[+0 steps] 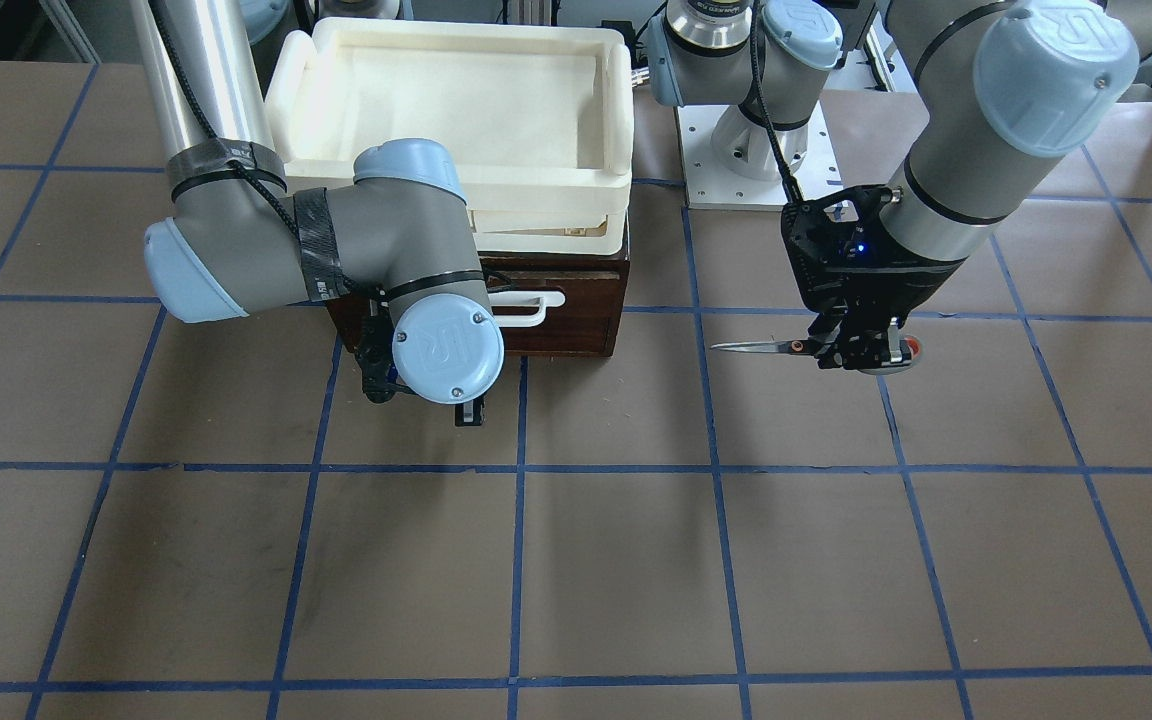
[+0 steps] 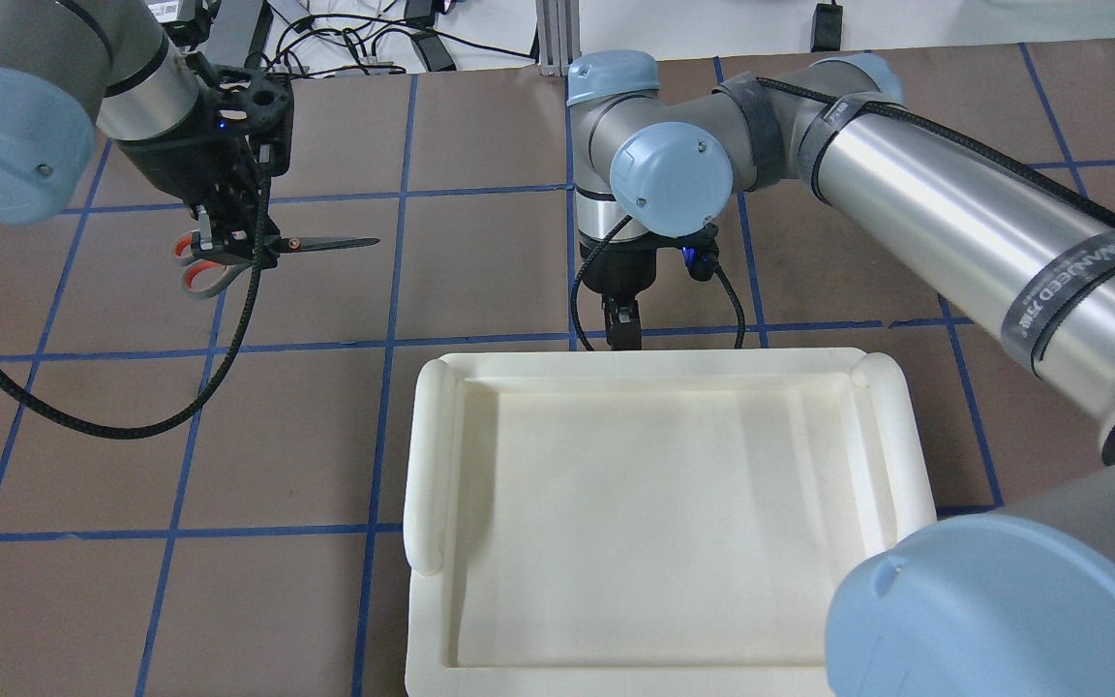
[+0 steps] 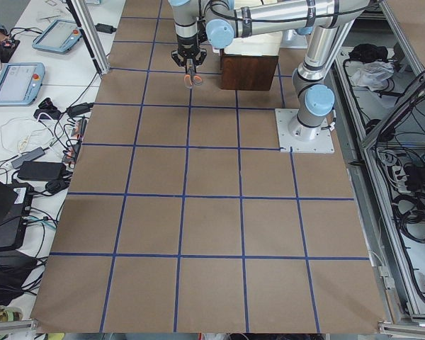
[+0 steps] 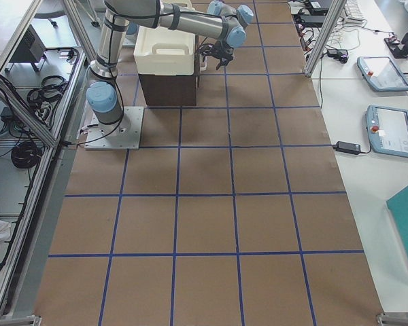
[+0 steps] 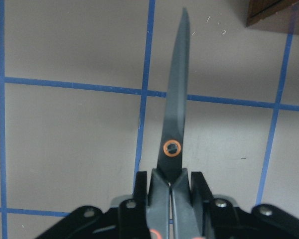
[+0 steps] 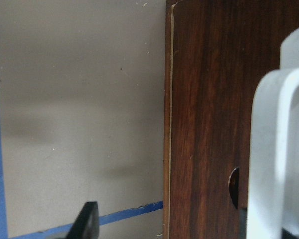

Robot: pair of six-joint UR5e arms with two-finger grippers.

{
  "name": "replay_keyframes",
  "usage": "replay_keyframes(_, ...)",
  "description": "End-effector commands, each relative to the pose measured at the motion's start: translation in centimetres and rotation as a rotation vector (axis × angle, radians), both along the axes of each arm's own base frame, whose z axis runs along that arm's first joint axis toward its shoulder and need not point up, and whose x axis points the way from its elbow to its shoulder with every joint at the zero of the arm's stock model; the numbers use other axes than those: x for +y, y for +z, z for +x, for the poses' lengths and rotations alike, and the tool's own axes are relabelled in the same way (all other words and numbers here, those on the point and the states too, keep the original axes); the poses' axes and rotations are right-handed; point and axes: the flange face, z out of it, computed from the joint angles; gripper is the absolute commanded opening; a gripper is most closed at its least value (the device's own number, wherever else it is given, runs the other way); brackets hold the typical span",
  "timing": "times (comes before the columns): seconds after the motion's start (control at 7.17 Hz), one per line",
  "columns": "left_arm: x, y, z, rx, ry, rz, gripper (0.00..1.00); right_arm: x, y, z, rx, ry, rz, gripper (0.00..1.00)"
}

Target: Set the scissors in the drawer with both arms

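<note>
My left gripper [image 1: 856, 350] is shut on the scissors [image 1: 786, 347] near the pivot and holds them level above the table. The dark blades point toward the drawer; the grey, orange-lined handles [image 2: 199, 271] stick out behind. The left wrist view shows the blades [image 5: 174, 119] sticking out beyond the fingers [image 5: 139, 196]. The dark brown drawer [image 1: 586, 300] is closed, its white bar handle [image 1: 528, 305] facing outward. My right gripper [image 2: 625, 324] is open just in front of the drawer face [image 6: 204, 124], with the handle [image 6: 279, 149] close by one finger [image 6: 88, 221].
A cream-white plastic tray [image 2: 432, 455] sits on top of the drawer cabinet and overhangs it. The left arm's base plate [image 1: 761, 180] stands beside the cabinet. The table is brown paper with a blue tape grid [image 1: 716, 470].
</note>
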Motion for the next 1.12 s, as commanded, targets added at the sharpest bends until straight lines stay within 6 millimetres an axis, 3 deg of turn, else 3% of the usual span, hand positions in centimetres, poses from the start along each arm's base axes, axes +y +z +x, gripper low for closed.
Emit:
replay_keyframes(0.0, 0.1, 0.1, 0.0, 0.0, 0.0, -0.001, 0.0, -0.7, 0.8, 0.1, -0.025, 0.042, -0.057, 1.0)
replay_keyframes(0.98, 0.1, 0.1, -0.1, 0.0, 0.0, 0.0, 0.0, -2.9, 2.4, -0.3, -0.052, 0.13, -0.148, 1.0)
